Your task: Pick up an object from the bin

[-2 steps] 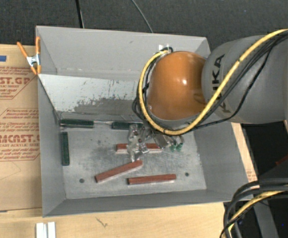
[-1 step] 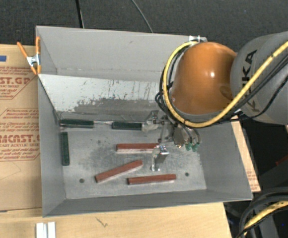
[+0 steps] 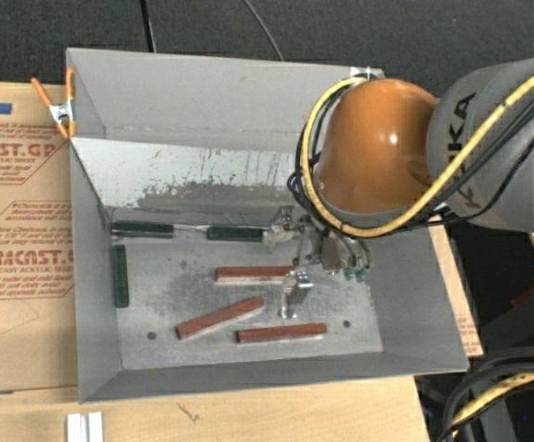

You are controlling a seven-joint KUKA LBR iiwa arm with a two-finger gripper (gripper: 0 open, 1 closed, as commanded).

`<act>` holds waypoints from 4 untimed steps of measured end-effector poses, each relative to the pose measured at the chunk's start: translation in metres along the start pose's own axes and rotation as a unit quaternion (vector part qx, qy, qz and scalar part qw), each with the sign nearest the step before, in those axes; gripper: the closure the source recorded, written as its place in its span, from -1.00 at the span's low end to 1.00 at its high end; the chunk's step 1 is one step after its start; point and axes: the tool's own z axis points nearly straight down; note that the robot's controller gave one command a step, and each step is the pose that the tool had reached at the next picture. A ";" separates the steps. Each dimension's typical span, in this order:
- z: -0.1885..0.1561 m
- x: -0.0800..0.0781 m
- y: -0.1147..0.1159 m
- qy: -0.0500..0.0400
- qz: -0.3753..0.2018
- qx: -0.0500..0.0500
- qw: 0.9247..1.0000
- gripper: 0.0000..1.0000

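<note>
My gripper (image 3: 290, 300) hangs low over the bin floor, right of centre, beneath the arm's orange cover. Three red-brown flat sticks lie around it. One stick (image 3: 251, 273) lies level just up and left of the gripper, its right end under the gripper body. A second stick (image 3: 219, 319) lies slanted to the lower left, its upper end close to the gripper tip. The third stick (image 3: 281, 333) lies level just below the tip. Nothing shows as held.
Three dark green sticks lie farther left: one (image 3: 142, 230) and another (image 3: 235, 234) level along the back wall's foot, one (image 3: 120, 275) upright along the left wall. The arm's orange cover and cables hide the bin's right rear part.
</note>
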 end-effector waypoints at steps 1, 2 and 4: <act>0.030 -0.011 0.026 -0.002 -0.005 0.000 1.000 -1.00; 0.153 -0.005 0.021 0.001 -0.025 -0.001 1.000 1.00; 0.010 -0.003 0.032 0.000 -0.008 0.000 1.000 1.00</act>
